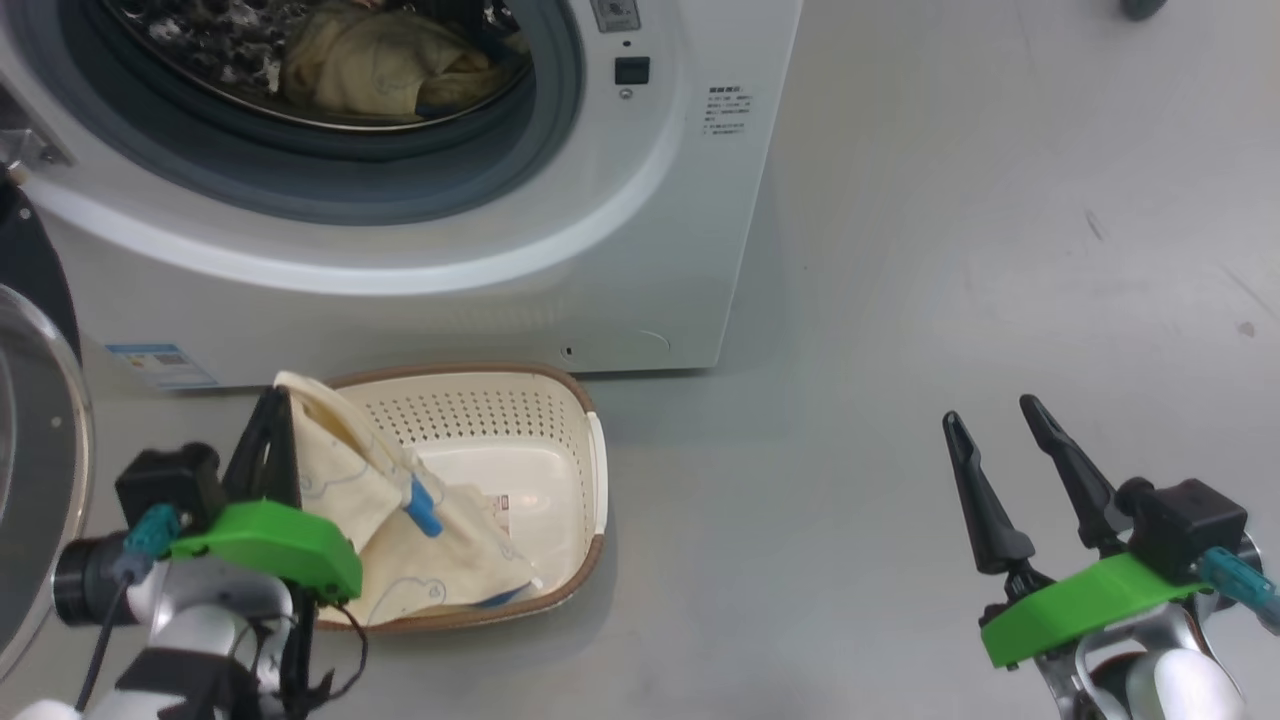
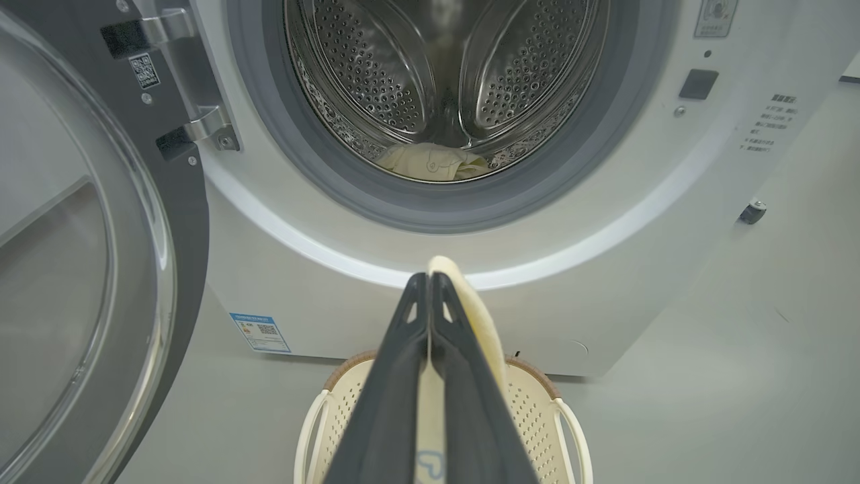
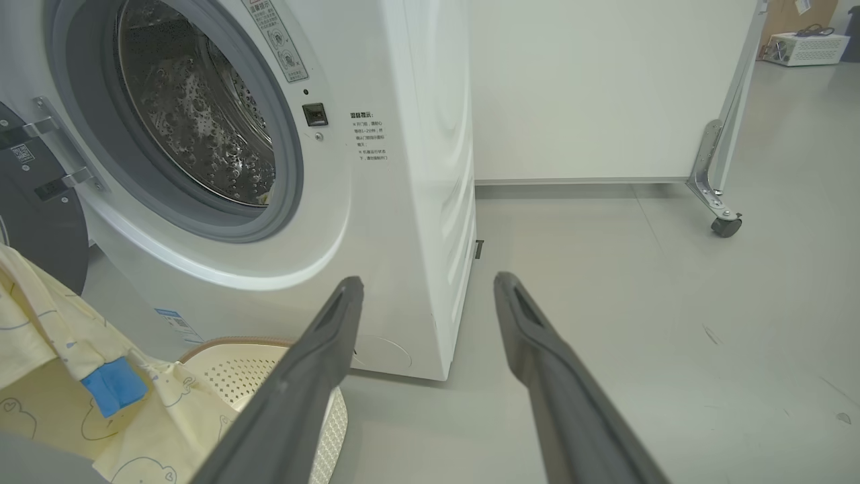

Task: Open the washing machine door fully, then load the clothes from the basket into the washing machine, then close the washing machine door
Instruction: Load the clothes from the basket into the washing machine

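The washing machine [image 1: 640, 250] stands ahead with its door [image 2: 80, 269] swung open at the left. A pale yellow garment [image 1: 370, 65] lies in the steel drum [image 2: 443, 74]. The cream basket [image 1: 560, 420] sits on the floor in front of the machine. My left gripper [image 1: 280, 395] is shut on the clothes [image 1: 400, 520], a pale yellow piece with bear outlines and blue trim, lifted partly out of the basket with its lower end still draped inside. In the left wrist view the fabric [image 2: 470, 309] shows beside the shut fingers. My right gripper [image 1: 995, 415] is open and holds nothing, over bare floor to the right.
A white panel on a caster wheel [image 3: 725, 225] stands behind and right of the machine. A white box [image 3: 803, 48] sits far back right. Grey floor [image 1: 950, 250] stretches to the right of the washer.
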You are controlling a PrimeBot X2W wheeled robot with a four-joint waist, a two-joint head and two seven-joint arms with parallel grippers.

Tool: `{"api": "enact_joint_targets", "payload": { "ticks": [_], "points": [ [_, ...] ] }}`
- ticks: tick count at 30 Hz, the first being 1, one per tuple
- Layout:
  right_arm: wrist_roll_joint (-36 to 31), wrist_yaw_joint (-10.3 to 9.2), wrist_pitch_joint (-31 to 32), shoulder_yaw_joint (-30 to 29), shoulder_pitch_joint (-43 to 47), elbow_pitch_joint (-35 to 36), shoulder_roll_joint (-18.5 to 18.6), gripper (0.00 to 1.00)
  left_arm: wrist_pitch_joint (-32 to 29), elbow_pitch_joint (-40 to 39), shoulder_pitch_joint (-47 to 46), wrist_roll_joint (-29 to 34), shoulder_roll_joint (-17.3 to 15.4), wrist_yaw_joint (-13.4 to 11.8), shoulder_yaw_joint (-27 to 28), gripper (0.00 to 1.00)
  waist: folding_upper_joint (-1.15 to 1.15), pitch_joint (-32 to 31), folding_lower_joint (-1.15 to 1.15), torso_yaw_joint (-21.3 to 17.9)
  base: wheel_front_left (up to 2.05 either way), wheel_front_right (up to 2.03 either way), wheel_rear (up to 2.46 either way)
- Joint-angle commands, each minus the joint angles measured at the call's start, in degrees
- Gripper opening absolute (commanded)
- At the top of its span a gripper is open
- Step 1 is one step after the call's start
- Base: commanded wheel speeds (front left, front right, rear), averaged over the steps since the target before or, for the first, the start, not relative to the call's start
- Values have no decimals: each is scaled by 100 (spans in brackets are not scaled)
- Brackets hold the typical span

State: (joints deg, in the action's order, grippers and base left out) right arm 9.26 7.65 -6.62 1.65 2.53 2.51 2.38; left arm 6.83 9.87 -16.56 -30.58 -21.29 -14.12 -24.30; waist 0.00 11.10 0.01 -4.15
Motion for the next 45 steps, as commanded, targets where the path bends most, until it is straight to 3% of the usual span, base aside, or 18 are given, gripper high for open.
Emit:
{"api": "enact_joint_targets", "payload": {
  "ticks": [1, 23, 35, 45],
  "points": [
    [49, -16, -70, 116, -240, 156, 50, 100, -20, -113, -359, -38, -226, -284, 280, 0, 0, 167, -1, -109, 0, 0, 0],
    [478, -16, -722, 543, -1101, -598, 50, 100, -1346, 1551, -3441, -38, -709, 411, 280, 0, 0, 1643, -1, -1097, 0, 0, 0],
    [849, -16, -835, 884, -1696, -752, 50, 100, -2606, 1968, -5207, -80, -1391, 873, 333, 0, 0, 2631, -1, -1496, 0, 0, 0],
    [1150, -16, -837, 1124, -2007, -673, 50, 100, -3121, 1988, -6214, 150, -1858, 928, 314, 0, 0, 3320, -1, -1840, 0, 0, 0]
  ]
}}
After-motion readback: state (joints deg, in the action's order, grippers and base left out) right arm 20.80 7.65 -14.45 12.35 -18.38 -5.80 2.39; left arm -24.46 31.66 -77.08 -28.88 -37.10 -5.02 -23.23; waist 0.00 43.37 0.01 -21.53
